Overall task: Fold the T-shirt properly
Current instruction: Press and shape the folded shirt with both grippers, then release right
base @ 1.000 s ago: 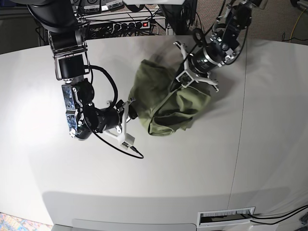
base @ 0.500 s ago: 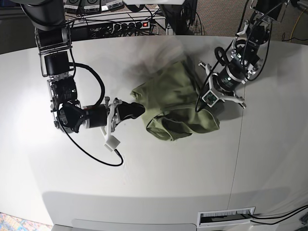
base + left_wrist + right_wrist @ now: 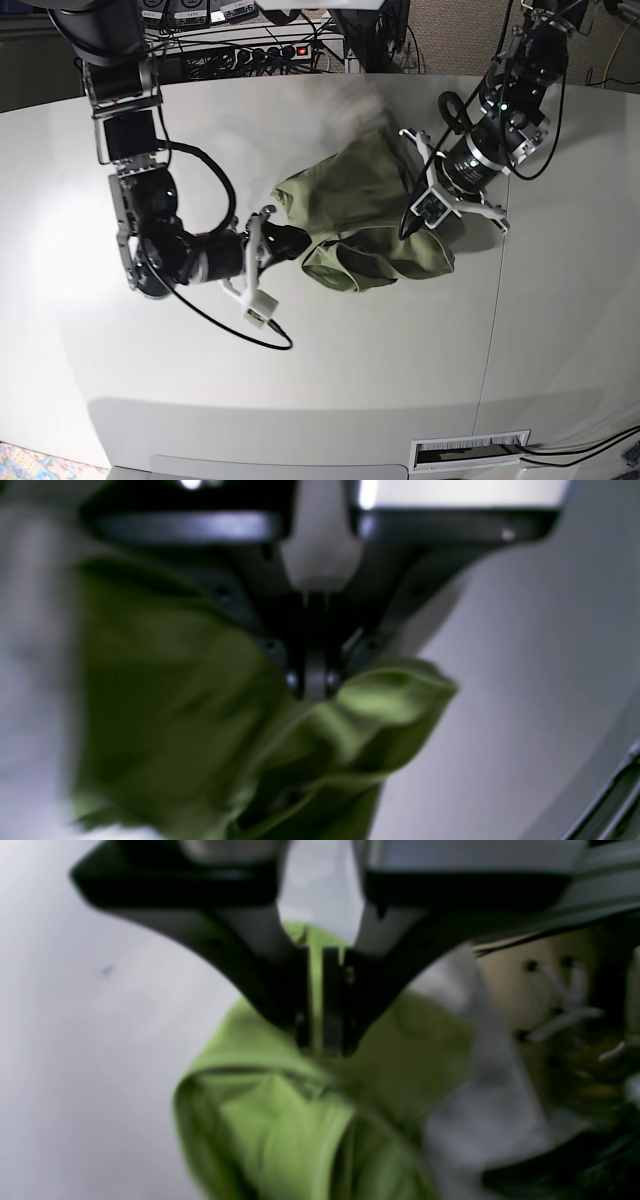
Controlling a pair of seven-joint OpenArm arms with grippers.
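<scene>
The olive-green T-shirt [image 3: 360,215] lies bunched and wrinkled in the middle of the white table [image 3: 350,380]. In the base view my left gripper [image 3: 428,218] sits at the shirt's right side, and my right gripper [image 3: 293,240] reaches in at its left edge. The blurred left wrist view has the left gripper [image 3: 315,687] shut, with a fold of the T-shirt [image 3: 200,720] at its tips. A strip of the T-shirt [image 3: 260,1120] shows through the gap between the empty jaws of the right gripper [image 3: 325,1040] in the right wrist view.
A power strip and tangled cables [image 3: 270,50] lie behind the table's far edge. A black cable [image 3: 250,325] loops on the table below my right wrist. A seam [image 3: 495,320] crosses the table on the right, and a vent slot [image 3: 470,452] sits at the front edge.
My left gripper has moved right and toward the front, dragging the shirt with it. The right gripper has followed rightward, still at the shirt's left edge. The bundle now lies wider.
</scene>
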